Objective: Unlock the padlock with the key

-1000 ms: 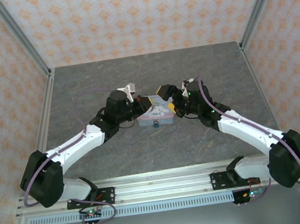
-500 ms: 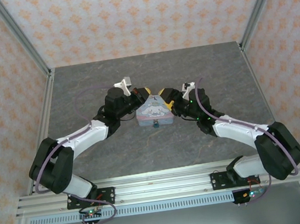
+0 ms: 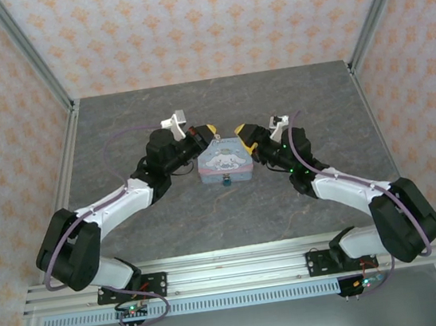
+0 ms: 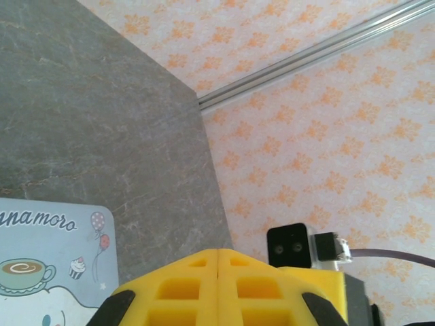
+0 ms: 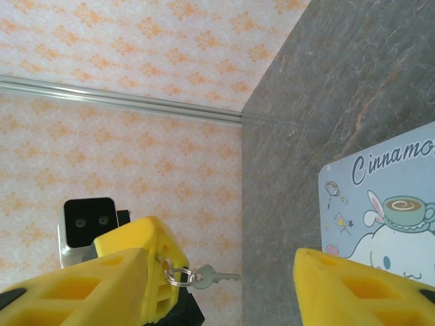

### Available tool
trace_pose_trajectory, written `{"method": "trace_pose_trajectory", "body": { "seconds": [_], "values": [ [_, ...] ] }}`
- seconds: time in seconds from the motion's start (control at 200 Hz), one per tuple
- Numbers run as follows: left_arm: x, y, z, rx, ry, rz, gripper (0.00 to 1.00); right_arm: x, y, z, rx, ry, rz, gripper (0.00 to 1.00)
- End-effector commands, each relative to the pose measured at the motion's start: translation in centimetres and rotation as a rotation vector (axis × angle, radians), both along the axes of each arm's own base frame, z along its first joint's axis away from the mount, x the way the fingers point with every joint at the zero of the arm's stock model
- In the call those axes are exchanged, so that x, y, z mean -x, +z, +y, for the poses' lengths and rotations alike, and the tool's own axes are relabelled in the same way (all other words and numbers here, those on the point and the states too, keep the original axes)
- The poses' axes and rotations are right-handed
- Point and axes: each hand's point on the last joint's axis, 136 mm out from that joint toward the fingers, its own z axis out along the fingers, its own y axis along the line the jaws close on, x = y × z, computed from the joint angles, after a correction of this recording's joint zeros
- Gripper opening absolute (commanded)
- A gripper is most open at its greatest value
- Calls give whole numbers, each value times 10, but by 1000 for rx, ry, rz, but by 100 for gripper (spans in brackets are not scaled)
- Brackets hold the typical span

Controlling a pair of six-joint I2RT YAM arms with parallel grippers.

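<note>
The pale blue cartoon tin [image 3: 223,162] lies mid-table, and the tiny teal padlock [image 3: 225,184] hangs at its near edge. My left gripper [image 3: 210,130] hovers by the tin's far left corner. Its yellow fingers [image 4: 217,252] are pressed together. In the right wrist view a small silver key [image 5: 212,276] dangles on a ring pinched at the tips of the left fingers [image 5: 146,255]. My right gripper [image 3: 244,135] is by the tin's far right corner, facing the left one. It [image 5: 221,259] is open, with the key seen in the gap between its jaws, touching neither.
The grey stone-look table [image 3: 154,107] ends at patterned walls with metal corner posts [image 3: 32,63]. The tin's printed lid [image 4: 47,258] [image 5: 387,204] lies just below both grippers. Bare tabletop surrounds the tin on every side.
Both grippers are still by the tin's far corners, pointing at each other. The right gripper's jaws have narrowed. The left stays shut.
</note>
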Motion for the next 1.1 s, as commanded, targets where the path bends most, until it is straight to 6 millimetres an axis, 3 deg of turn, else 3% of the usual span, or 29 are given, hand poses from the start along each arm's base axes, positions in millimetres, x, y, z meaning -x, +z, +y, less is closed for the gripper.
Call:
{"method": "trace_pose_trajectory", "body": {
  "seconds": [0.0, 0.27, 0.46, 0.771, 1.096],
  "values": [
    [2, 10, 6, 23, 12, -28, 0, 1, 21, 1, -72, 8, -65, 55],
    [2, 11, 1, 56, -6, -18, 0, -2, 40, 11, -121, 59, -125, 48],
    [2, 9, -1, 86, -14, -10, 0, -8, 43, 21, -151, 88, -140, 43],
    [-3, 3, -8, 141, -30, 27, 0, -10, 51, 37, -167, 143, -181, 43],
    [-3, 8, -9, 164, -32, 26, 0, -9, 41, 46, -151, 148, -164, 43]
  ]
}}
